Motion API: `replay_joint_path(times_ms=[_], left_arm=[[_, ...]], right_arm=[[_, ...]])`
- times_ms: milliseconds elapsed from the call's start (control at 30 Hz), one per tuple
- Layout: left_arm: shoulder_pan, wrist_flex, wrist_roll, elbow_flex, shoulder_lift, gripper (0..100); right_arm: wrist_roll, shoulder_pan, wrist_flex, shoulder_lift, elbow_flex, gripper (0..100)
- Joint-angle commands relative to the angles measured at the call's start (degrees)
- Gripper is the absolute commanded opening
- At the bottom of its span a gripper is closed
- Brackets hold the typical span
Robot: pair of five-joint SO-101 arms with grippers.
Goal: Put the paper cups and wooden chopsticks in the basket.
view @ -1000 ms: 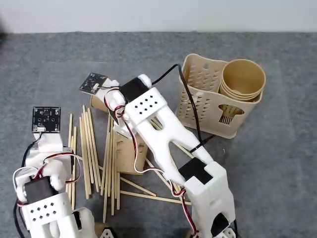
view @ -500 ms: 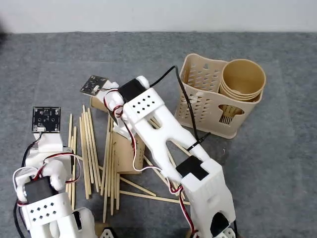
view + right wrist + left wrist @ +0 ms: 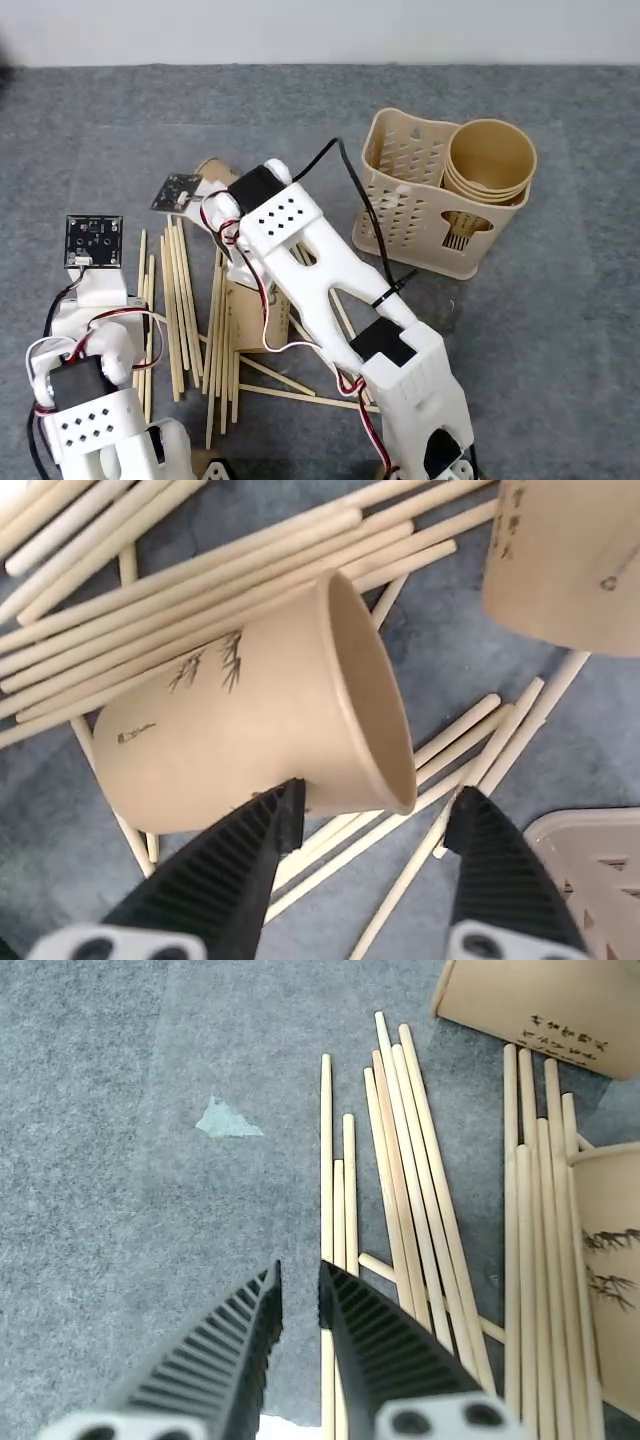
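**Layout (high view).** The desk [image 3: 560, 350] carries a grey mat. The basket [image 3: 400, 200] stands upright at 2 o'clock from the desk centre. A stack of cups [image 3: 490, 155] sits in its 3 o'clock compartment, mouths up.

**Loose items.**
- Chopsticks [image 3: 180, 290] lie scattered at 8 to 9 o'clock, most running roughly 12 to 6. A few lie crosswise near 6 o'clock.
- The near cup [image 3: 245, 320] lies on its side on the chopsticks, partly under the right arm [image 3: 320, 260].
- The far cup [image 3: 212, 168] lies at 10 o'clock, just beyond the right arm's wrist and mostly hidden by it.

**Left arm** [image 3: 90, 420]. It is stationed at 7 to 8 o'clock. The left jaws are parted by a narrow gap with nothing between them. They hang over bare mat just beside the outermost chopsticks [image 3: 335, 1240]. A pale scrap [image 3: 228, 1120] lies on the mat nearby.

**Right arm.** It extends from 6 o'clock toward 10 o'clock. The right jaws are spread wide above the mouth end of the near cup [image 3: 250, 730]. One jaw is against the cup's side wall, and the other stands apart from the rim. The cup rests across chopsticks [image 3: 200, 590]. The far cup [image 3: 565, 560] and a basket corner [image 3: 590, 870] sit at the frame edges.
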Motion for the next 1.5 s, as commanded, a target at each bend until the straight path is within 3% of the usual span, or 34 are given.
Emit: replay_joint_path(times_ms=[0,267,533,800,1100,1267,1467], left_arm=[[0.00,-1.14,-0.09,-0.22,0.26,7],[0.09,-1.14,-0.09,-0.22,0.26,7],[0.09,-1.14,-0.09,-0.22,0.26,7],[0.18,-1.14,-0.09,-0.22,0.26,7],[0.26,-4.84,-0.09,2.95,0.26,7],[0.26,-6.77,-0.18,4.79,0.26,7],[0.26,-6.95,-0.18,4.79,0.26,7]], right_arm=[[2.20,-1.10,1.71,-0.40,-1.32,15.7],[4.04,-0.92,1.89,-4.97,-1.32,0.4],[3.52,-0.13,3.30,-13.23,-1.05,0.9],[-1.14,6.02,3.30,-20.35,-1.05,0.9],[2.64,11.21,3.30,-33.45,-0.97,0.9],[7.74,17.45,3.30,-42.33,-0.97,0.9],[15.56,30.29,2.86,-49.80,-1.05,0.9]])
